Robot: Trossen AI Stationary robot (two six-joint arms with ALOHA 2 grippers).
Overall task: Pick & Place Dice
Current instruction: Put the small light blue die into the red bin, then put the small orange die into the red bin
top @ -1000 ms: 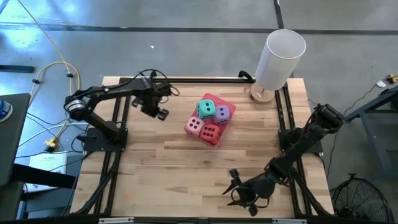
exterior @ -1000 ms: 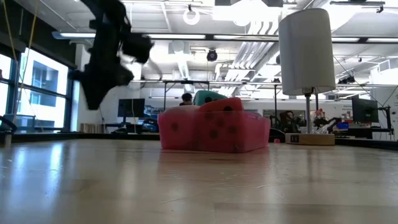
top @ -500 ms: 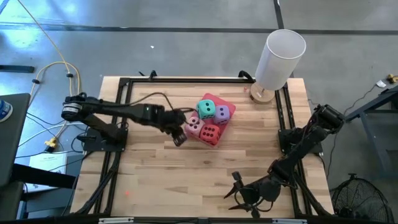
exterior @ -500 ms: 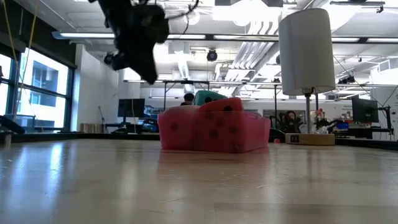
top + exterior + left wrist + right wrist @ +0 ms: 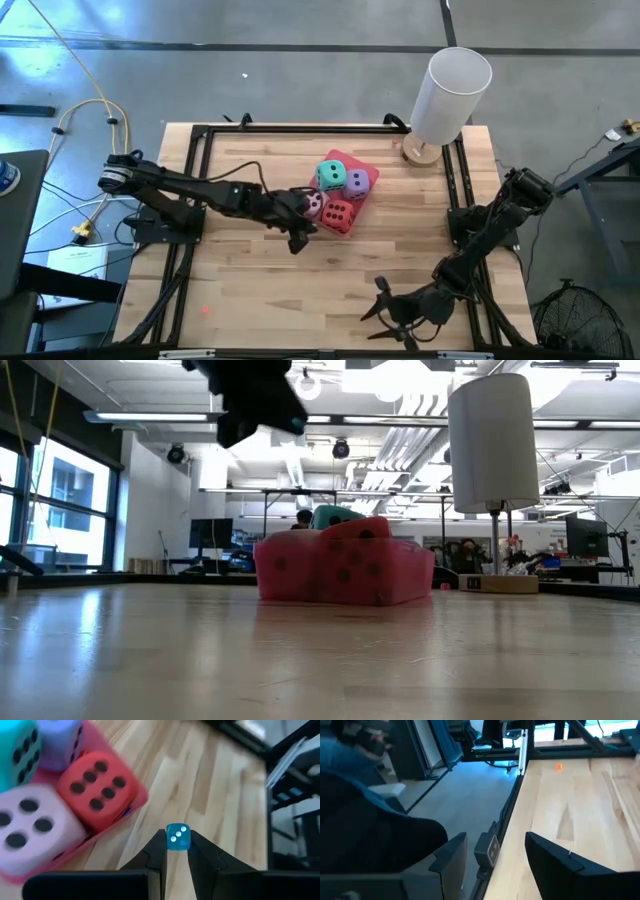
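Four big soft dice sit packed in a pink tray [image 5: 366, 170] at the table's middle: teal [image 5: 331, 176], purple [image 5: 357, 183], pale pink [image 5: 313, 203] and red [image 5: 338, 213]. My left gripper [image 5: 297, 240] hangs above the table by the tray's near left corner, shut on a tiny clear blue die [image 5: 176, 837]. The left wrist view shows the red die [image 5: 97, 787] and the pink die [image 5: 30, 825] just beyond it. My right gripper [image 5: 385, 320] waits open near the table's front edge, with nothing between its fingers [image 5: 452, 855]. My left gripper pinches the small blue die by two opposite faces [image 5: 168, 840] between its two fingertips, only at their free ends. The fingers slant down from the table's left. The die is lifted clear of the table, one face with two or three white pips toward the wrist camera.
A tall white cylinder on a wooden foot [image 5: 450, 95] stands at the far right corner. A black frame [image 5: 300, 129] runs along the table's edges. A small orange speck [image 5: 558, 767] lies on the wood near the front left.
My left gripper has swung from the table's far left toward the middle and the near edge, rising and rolling as it went, and now hangs by the tray's near left corner, staying shut. The dice in the tray have kept still.
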